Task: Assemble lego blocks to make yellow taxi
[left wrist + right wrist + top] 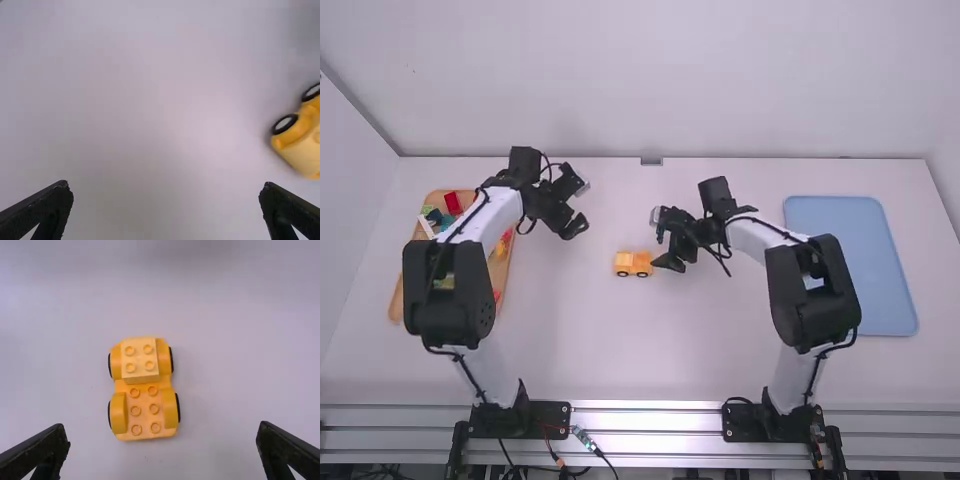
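Yellow plastic toy-brick car with black-rimmed wheels (633, 263) sits on the white table (620, 350), between the grippers, near the right one; paler yellow studded block (140, 360) on one end. Left black two-finger gripper (576, 227), fingers spread, holding nothing; right black two-finger gripper (670, 262), same, just beside car.

Blue tray (861, 262) flat on white table (620, 350).

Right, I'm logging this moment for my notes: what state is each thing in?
Left gripper, open
Right gripper, open
Yellow car, upright, some studs bare
Pale yellow block, mounted on the car
Wooden tray, holding blocks
Blue tray, lying flat
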Robot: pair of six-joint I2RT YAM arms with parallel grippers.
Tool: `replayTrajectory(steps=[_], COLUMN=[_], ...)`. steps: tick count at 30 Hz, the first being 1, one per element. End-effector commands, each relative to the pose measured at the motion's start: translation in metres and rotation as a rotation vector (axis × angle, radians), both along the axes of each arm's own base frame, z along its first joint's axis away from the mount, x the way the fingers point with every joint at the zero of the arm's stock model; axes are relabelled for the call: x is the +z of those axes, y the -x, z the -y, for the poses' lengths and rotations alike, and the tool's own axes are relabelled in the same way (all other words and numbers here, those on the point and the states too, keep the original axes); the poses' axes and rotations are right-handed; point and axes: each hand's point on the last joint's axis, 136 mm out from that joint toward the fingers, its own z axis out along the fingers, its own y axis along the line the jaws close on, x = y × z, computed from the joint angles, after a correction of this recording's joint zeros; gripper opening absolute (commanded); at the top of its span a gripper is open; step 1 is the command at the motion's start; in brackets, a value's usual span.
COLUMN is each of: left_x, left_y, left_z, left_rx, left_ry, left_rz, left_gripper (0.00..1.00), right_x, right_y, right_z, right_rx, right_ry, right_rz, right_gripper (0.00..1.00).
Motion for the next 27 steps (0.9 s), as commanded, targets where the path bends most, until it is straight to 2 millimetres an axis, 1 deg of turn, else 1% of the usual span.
replayTrajectory(steps=[1,2,4,5,7,9,10,12,14,16,18,22,24,25,27], left_x=[0.021,0.022,0.034,0.034,0.044,0.047,0.047,0.048,0.049,0.048,0.044,0.036,0.033,0.03,0.027], left_y=[0.012,0.012,0.025,0.026,0.041,0.054,0.056,0.075,0.086,0.091,0.097,0.099,0.1,0.102,0.109], left_z=[-0.034,-0.035,-0.057,-0.059,-0.085,-0.103,-0.106,-0.127,-0.139,-0.137,-0.128,-0.121,-0.125,-0.133,-0.147], left_rx=[0.237,0.247,0.397,0.407,0.572,0.666,0.68,0.788,0.867,0.87,0.831,0.769,0.795,0.883,1.003], left_ry=[-0.074,-0.078,-0.104,-0.104,-0.096,-0.087,-0.086,-0.063,-0.02,0.03,0.088,0.08,0.071,0.077,0.051], left_rz=[0.057,0.062,0.145,0.15,0.205,0.222,0.223,0.22,0.209,0.188,0.152,0.149,0.158,0.158,0.157], left_gripper=[0.99,0.99,0.99,0.99,0.99,0.99,0.99,0.99,0.99,0.99,0.99,0.99,0.99,0.99,0.99], right_x=[0.014,0.015,0.022,0.022,0.028,0.03,0.031,0.037,0.041,0.044,0.045,0.045,0.045,0.044,0.043], right_y=[-0.005,-0.005,-0.008,-0.008,-0.013,-0.02,-0.021,-0.028,-0.032,-0.037,-0.05,-0.062,-0.063,-0.065,-0.068], right_z=[0.006,0.007,0.009,0.009,0.012,0.018,0.019,0.022,0.023,0.027,0.037,0.052,0.056,0.06,0.067], right_rx=[-0.069,-0.072,-0.106,-0.108,-0.148,-0.208,-0.218,-0.273,-0.3,-0.344,-0.446,-0.549,-0.555,-0.57,-0.587], right_ry=[-0.022,-0.022,-0.034,-0.034,-0.016,0.011,0.015,0.023,0.018,0.012,0.007,0.001,0.0,0.006,0.017], right_rz=[-0.036,-0.036,-0.052,-0.051,-0.043,-0.04,-0.038,-0.028,-0.026,-0.037,-0.061,-0.088,-0.088,-0.088,-0.078], right_gripper=[0.99,0.99,0.99,0.99,0.99,0.99,0.99,0.99,0.99,0.99,0.99,0.99,0.99,0.99,0.99])
